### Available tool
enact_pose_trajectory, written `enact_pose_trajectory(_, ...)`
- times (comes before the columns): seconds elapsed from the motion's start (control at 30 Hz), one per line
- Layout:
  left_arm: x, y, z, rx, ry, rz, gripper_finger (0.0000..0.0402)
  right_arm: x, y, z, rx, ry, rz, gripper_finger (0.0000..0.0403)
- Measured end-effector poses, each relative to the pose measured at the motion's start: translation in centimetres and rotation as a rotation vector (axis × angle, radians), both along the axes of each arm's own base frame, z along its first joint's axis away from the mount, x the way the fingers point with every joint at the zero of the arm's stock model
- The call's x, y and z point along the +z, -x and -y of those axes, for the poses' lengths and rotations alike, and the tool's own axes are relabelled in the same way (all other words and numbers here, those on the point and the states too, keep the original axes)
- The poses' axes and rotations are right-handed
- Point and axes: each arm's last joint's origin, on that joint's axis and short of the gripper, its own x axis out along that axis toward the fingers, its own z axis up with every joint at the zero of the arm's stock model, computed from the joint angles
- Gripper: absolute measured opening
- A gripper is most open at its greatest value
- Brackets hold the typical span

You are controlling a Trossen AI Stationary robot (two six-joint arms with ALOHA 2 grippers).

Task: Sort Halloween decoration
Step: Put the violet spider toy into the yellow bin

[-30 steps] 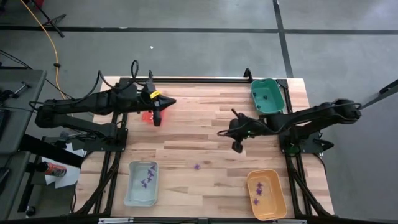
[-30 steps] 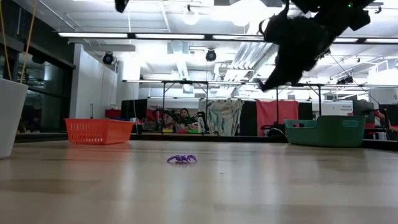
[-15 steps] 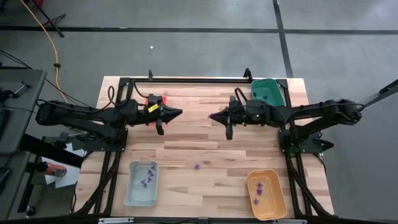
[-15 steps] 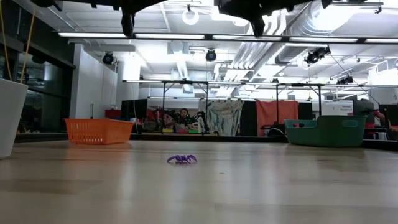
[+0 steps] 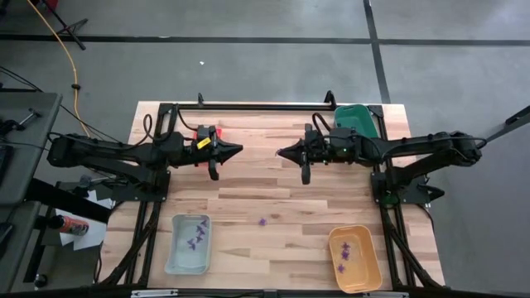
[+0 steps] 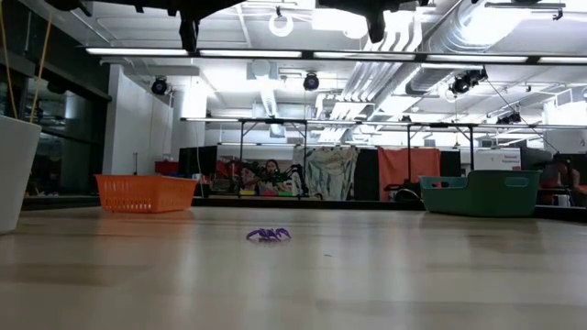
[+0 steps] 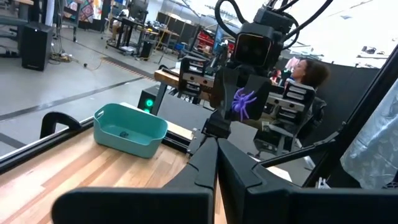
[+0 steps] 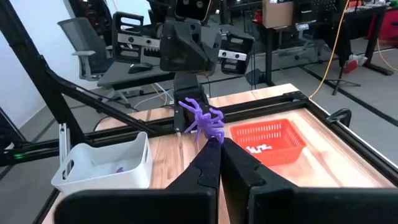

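Observation:
My right gripper (image 5: 280, 153) is high over the table's far middle, pointing toward the table's left, and is shut on a purple spider (image 8: 202, 121). The spider also shows in the left wrist view (image 7: 242, 102). My left gripper (image 5: 239, 150) faces it a short way off, pointing right; it is shut and empty (image 7: 216, 140). Another purple spider (image 5: 262, 221) lies on the table's near middle, resting on its legs (image 6: 268, 235). Purple pieces lie in the pale blue tray (image 5: 189, 242) and in the orange tray (image 5: 354, 258). My right gripper pinches the purple spider's body (image 8: 205, 127) between its two fingertips. The fingers lie about level and point toward the table's left. The spider is lifted clear of the table, and its legs spread out beyond and above the fingertips.
The red tray (image 5: 203, 135) stands at the far left, mostly under my left arm. The green tray (image 5: 354, 120) stands at the far right, partly under my right arm. A black rail (image 5: 248, 105) runs along the far edge. The bare wood in the middle (image 5: 265, 190) is open.
My left gripper has shifted and turned only a little and now points right. My right gripper has risen and gone toward the far edge and left, coming level to face the left gripper. The spider on the table has not moved.

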Motion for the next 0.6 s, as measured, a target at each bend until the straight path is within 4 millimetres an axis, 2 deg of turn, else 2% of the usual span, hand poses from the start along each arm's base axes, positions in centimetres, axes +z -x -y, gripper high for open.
enact_pose_trajectory(0.13,0.0,0.0,0.0,0.000,0.000,0.000,0.0000,0.0,0.0,-0.2,0.057,-0.091,-0.004,0.0000)
enact_pose_trajectory(0.27,0.0,0.0,0.0,0.000,-0.001,-0.001,0.0000,-1.0,0.3,-2.0,0.321,-0.329,-0.141,0.0000)
enact_pose_trajectory(0.4,0.0,0.0,0.0,-0.005,-0.001,0.000,0.0000,-2.8,1.7,-5.9,0.503,-0.565,-0.446,0.0000)
enact_pose_trajectory(0.6,0.0,0.0,0.0,-0.007,-0.009,-0.002,0.0000,-4.4,6.0,-14.0,0.630,-0.703,-0.851,0.0000)
